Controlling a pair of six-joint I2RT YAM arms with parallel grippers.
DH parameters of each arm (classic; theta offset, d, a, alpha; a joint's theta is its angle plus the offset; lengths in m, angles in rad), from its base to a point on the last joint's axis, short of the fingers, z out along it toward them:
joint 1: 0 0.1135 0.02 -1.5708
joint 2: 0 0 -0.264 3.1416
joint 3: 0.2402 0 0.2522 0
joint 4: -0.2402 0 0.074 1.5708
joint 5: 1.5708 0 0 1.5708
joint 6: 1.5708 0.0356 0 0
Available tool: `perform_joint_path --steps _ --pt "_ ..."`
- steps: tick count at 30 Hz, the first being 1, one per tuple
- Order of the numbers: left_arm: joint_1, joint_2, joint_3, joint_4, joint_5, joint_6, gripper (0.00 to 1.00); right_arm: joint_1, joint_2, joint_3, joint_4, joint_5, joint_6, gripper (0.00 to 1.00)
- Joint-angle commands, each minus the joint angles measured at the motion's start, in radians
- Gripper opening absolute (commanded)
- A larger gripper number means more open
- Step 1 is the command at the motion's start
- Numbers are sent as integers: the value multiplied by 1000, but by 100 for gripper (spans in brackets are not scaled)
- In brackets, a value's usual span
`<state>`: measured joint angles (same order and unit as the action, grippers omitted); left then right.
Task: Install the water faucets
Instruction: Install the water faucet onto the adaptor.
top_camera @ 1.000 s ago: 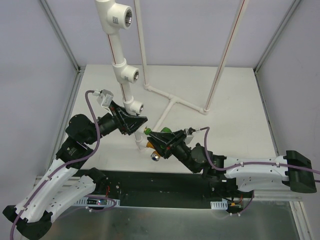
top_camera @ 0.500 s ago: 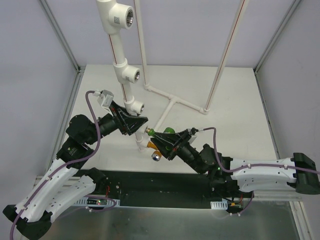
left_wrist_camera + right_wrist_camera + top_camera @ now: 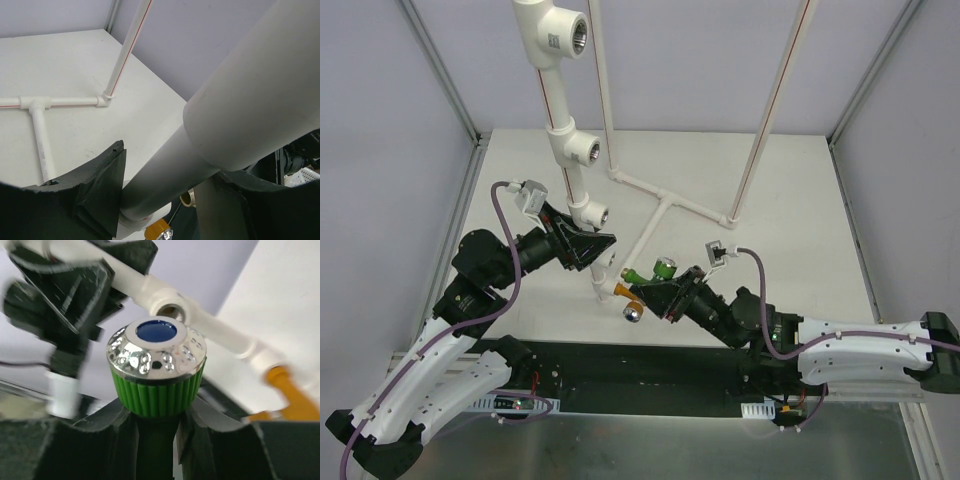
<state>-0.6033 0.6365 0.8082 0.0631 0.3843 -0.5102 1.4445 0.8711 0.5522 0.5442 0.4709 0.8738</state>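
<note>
The green water faucet (image 3: 156, 385), with a ribbed knob and a shiny silver cap with a blue centre, stands between the fingers of my right gripper (image 3: 157, 422), which is shut on its body. In the top view the green water faucet (image 3: 652, 271) is just right of the leaning white pipe (image 3: 582, 195). The orange water faucet (image 3: 619, 291) sticks out at the pipe's lower end, silver end down. My left gripper (image 3: 588, 245) is shut on the white pipe (image 3: 165, 175), with a dark finger on each side. A white tee fitting (image 3: 167, 310) faces the right wrist camera.
More tee fittings (image 3: 578, 150) sit higher up the pipe. A white T-shaped pipe frame (image 3: 665, 203) lies on the table, with thin upright pipes (image 3: 775, 100) rising from it. Grey enclosure walls stand on both sides. A black strip (image 3: 640, 365) runs along the near edge.
My right gripper has rolled with the green faucet, so its silver cap now faces up, and shifted slightly right. The left gripper and pipe have not moved.
</note>
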Motion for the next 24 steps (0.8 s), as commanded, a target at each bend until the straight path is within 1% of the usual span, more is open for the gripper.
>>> perform_joint_path --steps 1,2,4,5,6,8,9,11,12,14,17,19,22,24 --pt "-13 8 3 3 -1 -123 33 -1 -34 6 -20 43 -924 0" --pt "-12 11 8 -8 -4 -117 29 -2 -31 2 -32 28 -1025 0" --pt "-12 17 25 -46 -15 -96 14 -4 -3 -21 8 41 -1222 0" --pt "-12 20 37 -86 -30 -81 3 -4 14 -38 40 55 -1302 0" --pt "-12 20 52 -127 -44 -61 0 -4 28 -47 93 69 -1370 0" --pt "-12 15 94 -214 -85 -10 0 -6 52 -55 176 97 -1453 0" --pt "-12 9 117 -264 -116 18 0 -7 63 -45 177 97 -1479 0" --pt "-12 -1 166 -383 -195 90 0 -18 72 11 103 103 -1465 0" --pt "-12 -4 192 -432 -226 113 0 -25 75 17 121 83 -1460 0" --pt "-12 -6 241 -537 -306 162 0 -27 74 -4 221 40 -1513 0" --pt "-12 0 314 -656 -406 214 0 -27 86 5 296 63 -1588 0" --pt "-12 8 347 -718 -444 243 0 -27 91 23 277 26 -1624 0" --pt "-12 17 379 -763 -490 272 0 -24 112 70 192 -60 -1664 0" --pt "-12 19 390 -773 -502 280 0 -13 138 106 157 -87 -1714 0"
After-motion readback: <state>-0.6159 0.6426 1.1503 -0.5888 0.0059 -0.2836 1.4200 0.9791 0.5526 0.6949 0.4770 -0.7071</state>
